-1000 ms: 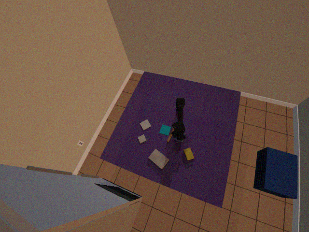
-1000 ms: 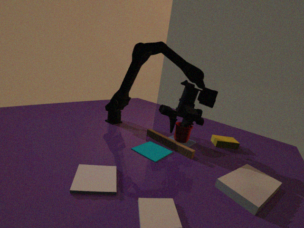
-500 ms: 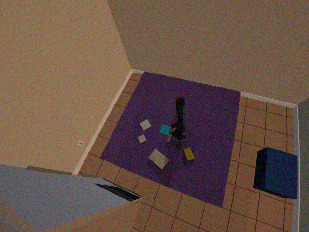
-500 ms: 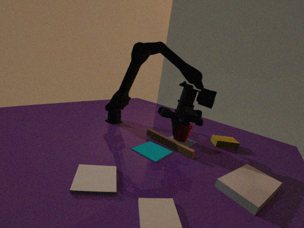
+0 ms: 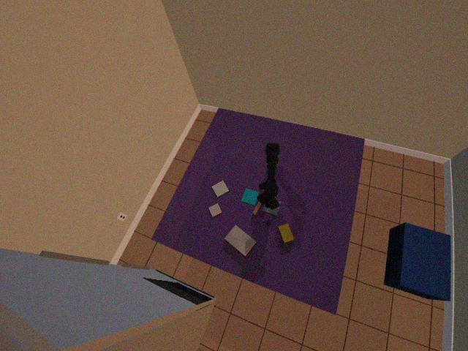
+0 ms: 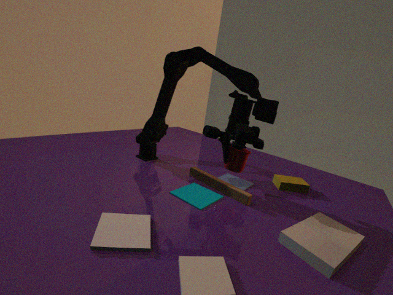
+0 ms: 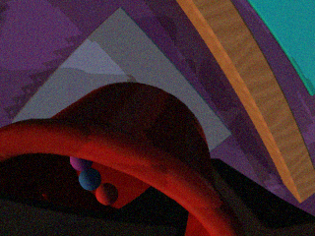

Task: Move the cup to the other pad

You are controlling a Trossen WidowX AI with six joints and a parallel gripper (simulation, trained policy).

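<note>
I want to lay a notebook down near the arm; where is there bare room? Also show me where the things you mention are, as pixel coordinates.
Open purple surface lies between the teal square pad [image 5: 249,196] [image 6: 196,195] and the thin white square block [image 5: 220,188] [image 6: 122,231]. It's crowded around the brown wooden bar [image 5: 257,208] [image 6: 218,185] [image 7: 256,84], wedged between pads, beneath the raised red cup [image 6: 237,159] [image 7: 162,110].

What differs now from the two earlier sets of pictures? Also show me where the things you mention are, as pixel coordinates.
The gripper [image 5: 270,205] [image 6: 234,155] has closed on the rim of the red cup [image 6: 237,160] [image 7: 123,145]; a second ago its fingers stood apart. Both have since risen, so the cup hangs above the grey pad [image 6: 233,181] [image 7: 197,118]. The teal pad [image 5: 250,197] [image 6: 196,195] [image 7: 295,34], wooden bar [image 5: 257,208] [image 6: 221,185] [image 7: 256,84] and yellow block [image 5: 285,232] [image 6: 290,182] stayed put.
</note>
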